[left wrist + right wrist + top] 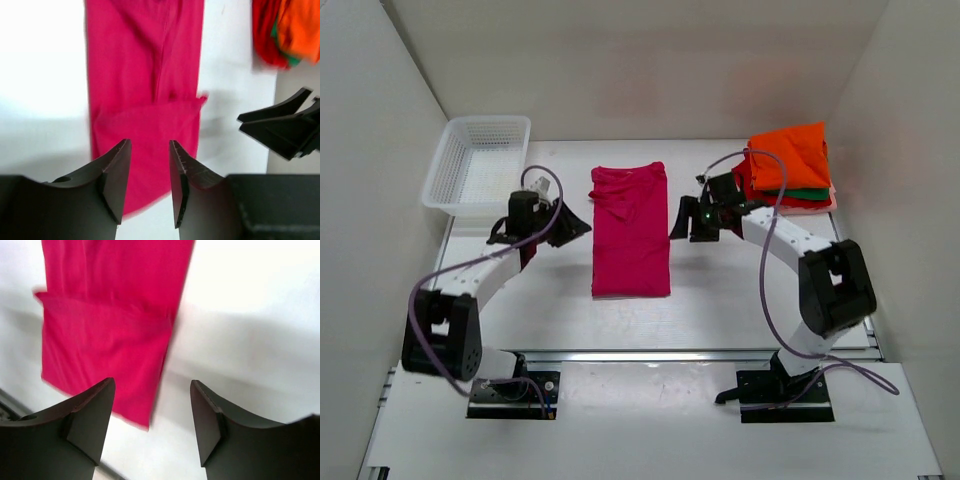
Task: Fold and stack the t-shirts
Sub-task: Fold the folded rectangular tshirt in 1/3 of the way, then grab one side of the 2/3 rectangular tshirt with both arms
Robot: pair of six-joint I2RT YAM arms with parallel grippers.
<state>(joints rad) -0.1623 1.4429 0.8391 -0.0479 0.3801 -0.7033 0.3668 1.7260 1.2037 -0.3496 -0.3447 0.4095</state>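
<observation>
A magenta-pink t-shirt lies flat in the middle of the table, folded into a long narrow strip with a sleeve flap turned over it. My left gripper hovers just off its left edge and stands open with nothing in it; in the left wrist view the left gripper sits over the shirt. My right gripper is just off the right edge, open and empty. In the right wrist view the right gripper frames the shirt's edge. At the back right are stacked folded t-shirts: orange over green and red.
A white mesh basket stands at the back left, close behind my left arm. White walls close the table on three sides. The left wrist view also shows the right gripper's fingers and the stack.
</observation>
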